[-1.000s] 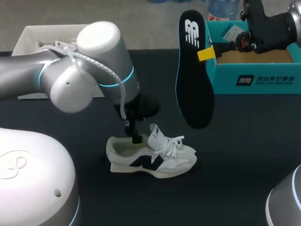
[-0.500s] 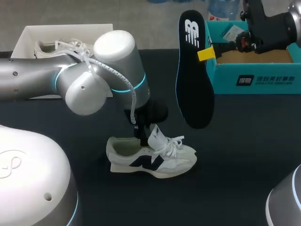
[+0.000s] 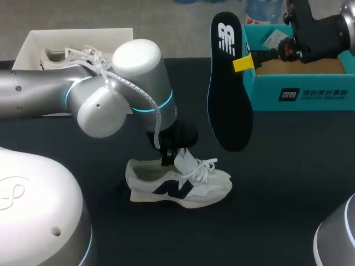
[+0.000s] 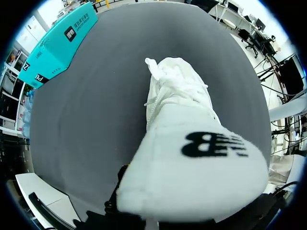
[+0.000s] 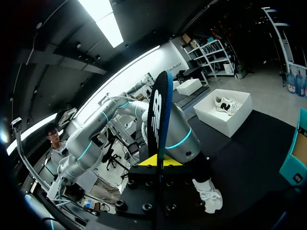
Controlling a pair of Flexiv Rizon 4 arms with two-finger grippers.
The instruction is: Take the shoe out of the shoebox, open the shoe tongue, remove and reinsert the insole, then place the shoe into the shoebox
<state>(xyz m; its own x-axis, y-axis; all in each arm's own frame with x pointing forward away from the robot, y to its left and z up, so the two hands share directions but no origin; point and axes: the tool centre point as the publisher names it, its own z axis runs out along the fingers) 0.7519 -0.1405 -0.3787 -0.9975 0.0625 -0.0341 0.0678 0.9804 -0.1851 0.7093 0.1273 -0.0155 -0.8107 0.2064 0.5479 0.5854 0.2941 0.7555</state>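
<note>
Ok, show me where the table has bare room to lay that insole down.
Bare table right of the shoe, in front of the teal shoebox; also between shoe and near edge. Crowded at its opening, under the left gripper.

the shoe (image 3: 177,185) lies mid-way along the worktop (image 3: 288,166), the left end effector (image 3: 165,159) at its opening. behind it stand the shoebox (image 3: 299,91) at right and an open box (image 3: 33,47) at left, the insole (image 3: 227,83) upright in the air between them.
</note>
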